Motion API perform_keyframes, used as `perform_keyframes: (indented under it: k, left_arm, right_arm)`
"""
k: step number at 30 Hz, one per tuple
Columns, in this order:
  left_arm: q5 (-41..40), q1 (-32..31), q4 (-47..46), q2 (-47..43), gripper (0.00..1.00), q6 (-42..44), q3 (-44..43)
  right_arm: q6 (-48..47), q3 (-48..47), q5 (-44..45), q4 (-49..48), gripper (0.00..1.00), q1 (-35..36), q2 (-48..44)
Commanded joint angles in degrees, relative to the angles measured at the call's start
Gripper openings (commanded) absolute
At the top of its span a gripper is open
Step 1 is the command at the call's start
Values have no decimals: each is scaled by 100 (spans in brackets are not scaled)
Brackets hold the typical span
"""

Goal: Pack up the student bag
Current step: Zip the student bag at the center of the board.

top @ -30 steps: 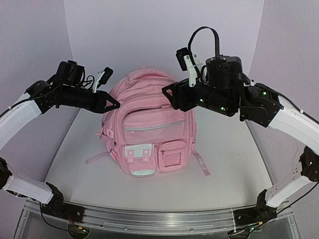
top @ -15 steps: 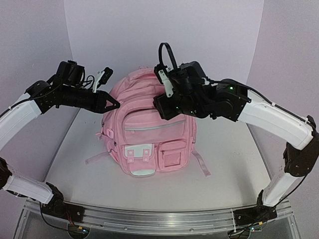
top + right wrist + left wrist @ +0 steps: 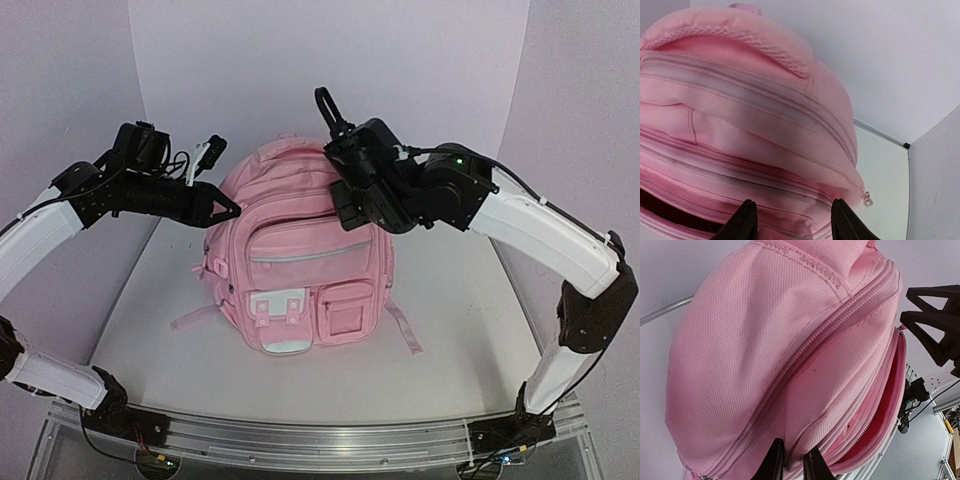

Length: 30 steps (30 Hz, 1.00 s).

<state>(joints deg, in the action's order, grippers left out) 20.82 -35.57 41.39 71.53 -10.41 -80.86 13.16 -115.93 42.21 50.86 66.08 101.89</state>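
Jaws of L arm (image 3: pixel 150 195) pinch student bag (image 3: pixel 300 262) side; R arm (image 3: pixel 530 225) arches over top, jaws parted.

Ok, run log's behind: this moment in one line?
left gripper: shut on light-pink fabric backpack | right gripper: open over its top | compartment: unzipped

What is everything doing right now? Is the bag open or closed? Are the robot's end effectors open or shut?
student bag, standing upright, front pockets facing the arms.
zipped compartment, zip partly open, a gap showing the inside.
white flap, closed over its front pocket.
left end effector, shut, pinching the bag's fabric beside the open zip.
right end effector, open, fingers apart over the bag's top.
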Motion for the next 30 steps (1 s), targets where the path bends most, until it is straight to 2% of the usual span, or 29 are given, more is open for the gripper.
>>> perform_keyframes:
  k: [1,4,9,13,23,26,30]
  left_arm:
    - [-20,-30,-91,2,14,41,6]
    - [0,-30,-96,27,14,35,-8]
    - [-8,-28,-100,27,14,27,-2]
    - [19,-33,-131,31,14,0,18]
    - [37,-28,-192,62,14,-36,44]
    - [58,-29,-206,64,14,-40,52]
    - [63,-30,-206,66,14,-37,61]
  right_arm:
    - [434,-158,1050,348,50,-64,-462]
    - [614,-8,859,362,51,-228,-717]
    - [768,733,-651,-249,52,-507,-1442]
    - [1118,1379,-1473,-796,52,-710,-1938]
    - [3008,4160,-3121,-3863,48,-1066,-3363]
    - [3643,4719,-3271,-4770,48,-1089,-3514]
    - [4283,5138,-3174,-5275,48,-1170,-3609]
